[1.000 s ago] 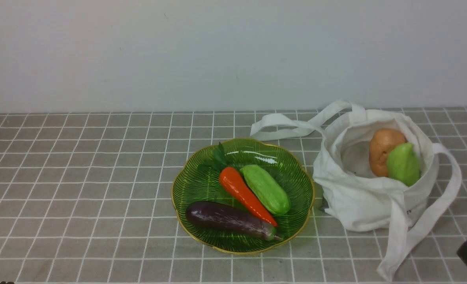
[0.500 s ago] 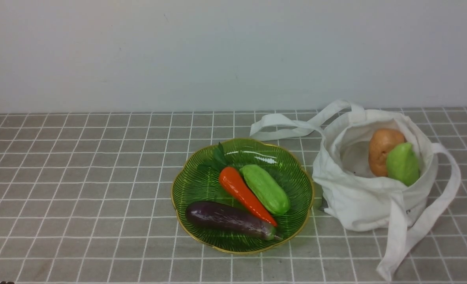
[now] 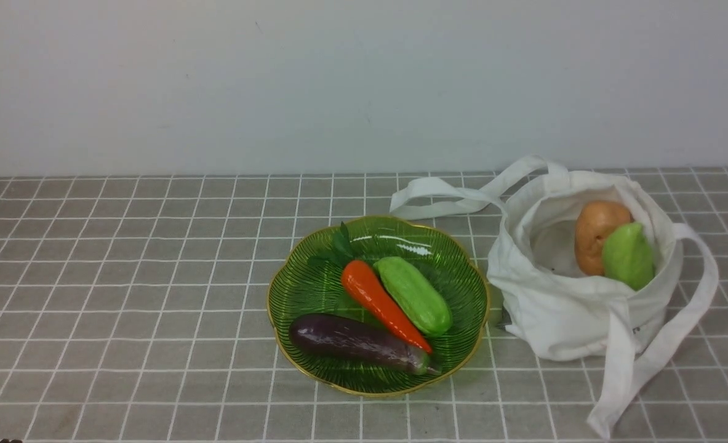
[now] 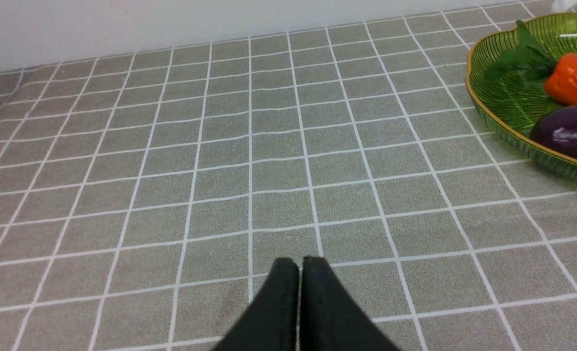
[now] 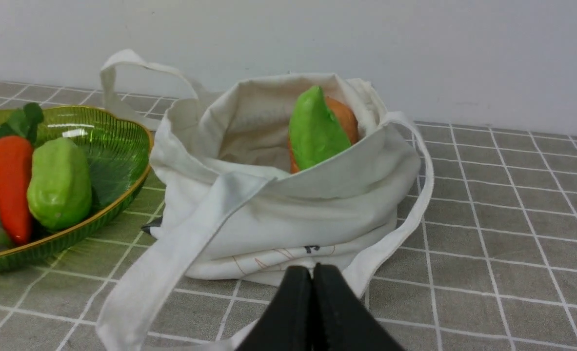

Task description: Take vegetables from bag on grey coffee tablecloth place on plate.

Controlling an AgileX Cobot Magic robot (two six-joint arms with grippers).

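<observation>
Bag (image 5: 288,219): small illegible printed mark.

My front camera looks forward and down over the tablecloth (image 3: 124,295) toward the back wall, taking in plate (image 3: 290,295) and bag (image 3: 560,320) together. My left wrist camera rides low above the cloth, catching only the plate's edge. My right wrist camera sits close before the bag, the plate beside it.
</observation>
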